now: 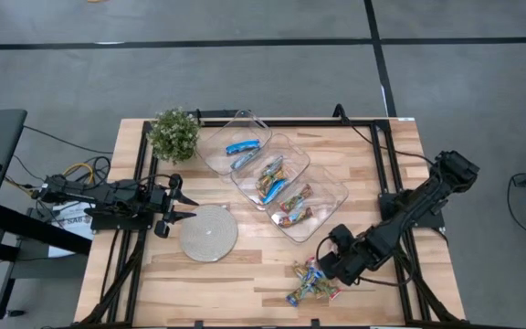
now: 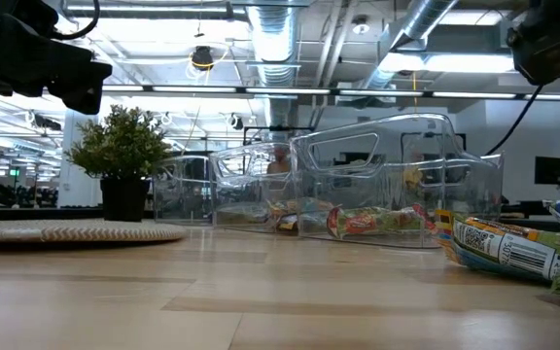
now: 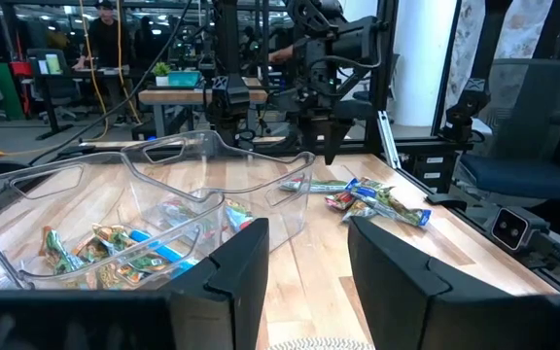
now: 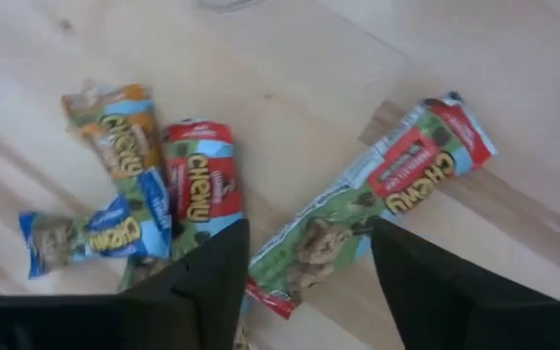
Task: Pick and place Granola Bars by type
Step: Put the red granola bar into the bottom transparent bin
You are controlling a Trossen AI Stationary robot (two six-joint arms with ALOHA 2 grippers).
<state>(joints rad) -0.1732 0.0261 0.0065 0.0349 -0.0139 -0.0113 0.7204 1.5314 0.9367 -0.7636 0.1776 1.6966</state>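
Note:
Several loose granola bars [image 1: 313, 281] lie in a small pile on the table near its near edge. In the right wrist view I see a green-and-red bar [image 4: 377, 204], a red one [image 4: 197, 185], an orange one [image 4: 115, 126] and a blue one [image 4: 76, 233]. My right gripper [image 1: 322, 260] hovers open above this pile [image 4: 304, 282], with the green-and-red bar below its gap, touching nothing. More bars lie in three clear trays [image 1: 272, 174]: blue ones [image 1: 243, 146] in the far-left tray, mixed ones in the other two. My left gripper [image 1: 176, 206] waits open at the table's left [image 3: 309, 272].
A round grey woven disc [image 1: 210, 233] lies beside the left gripper. A small potted plant [image 1: 173, 134] stands at the far left corner. The trays [image 2: 387, 185] run in a diagonal row across the table's middle. A black frame rail [image 1: 386, 174] borders the right side.

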